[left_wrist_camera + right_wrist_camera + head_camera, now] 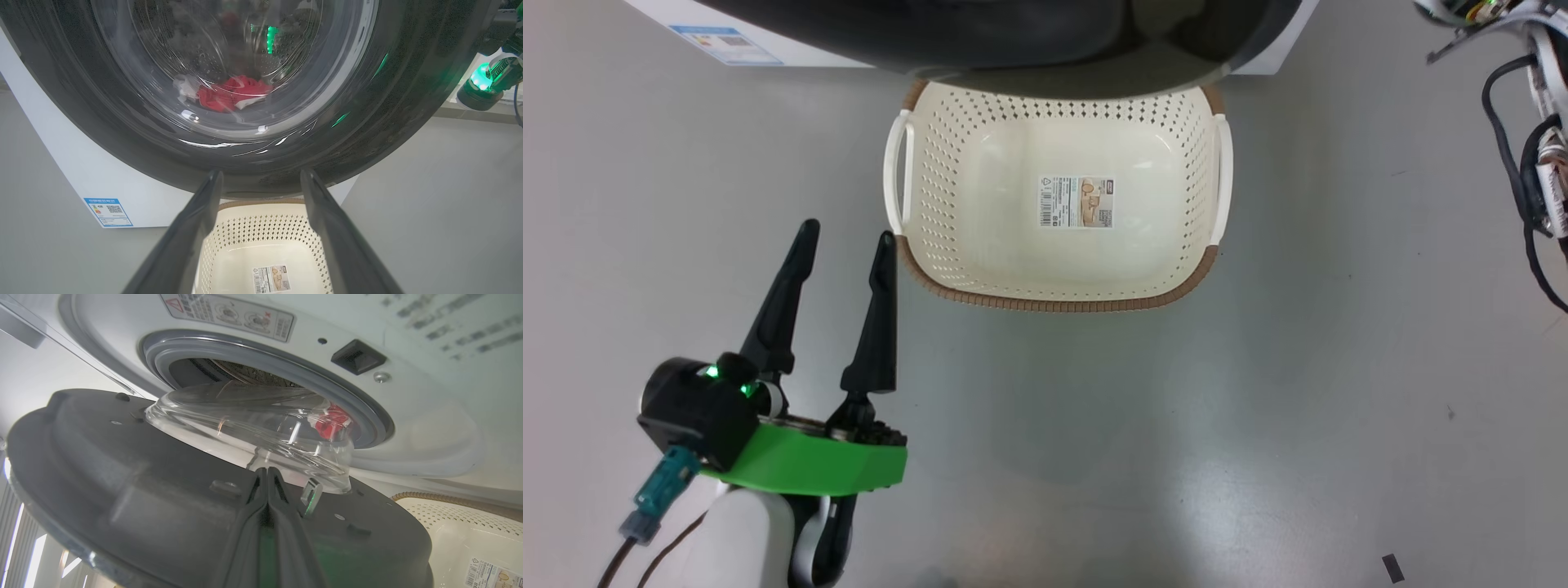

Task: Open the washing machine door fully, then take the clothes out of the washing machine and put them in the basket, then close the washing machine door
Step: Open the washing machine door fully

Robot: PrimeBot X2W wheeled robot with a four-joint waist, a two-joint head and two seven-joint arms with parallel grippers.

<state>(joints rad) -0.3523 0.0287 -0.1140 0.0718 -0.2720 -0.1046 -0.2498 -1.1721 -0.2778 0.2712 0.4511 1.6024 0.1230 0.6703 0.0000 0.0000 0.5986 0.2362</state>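
Observation:
The washing machine door [122, 477], black-rimmed with a bulging glass bowl, stands partly open from the white washing machine [429, 428]. My right gripper [267, 470] is shut, its fingertips against the door's inner face beside the latch. Red and white clothes [229, 94] lie in the drum, seen through the glass; they also show as clothes [329, 424] behind the bowl. The cream basket [1045, 302] sits on the floor under the door [1013, 41], with only its paper label inside. My left gripper [848, 231] hangs open just left of the basket, holding nothing.
Black cables and equipment [1535, 163] lie at the far right of the grey floor. A blue sticker [725, 43] marks the machine's lower front. A small black tape mark [1393, 567] is on the floor at the lower right.

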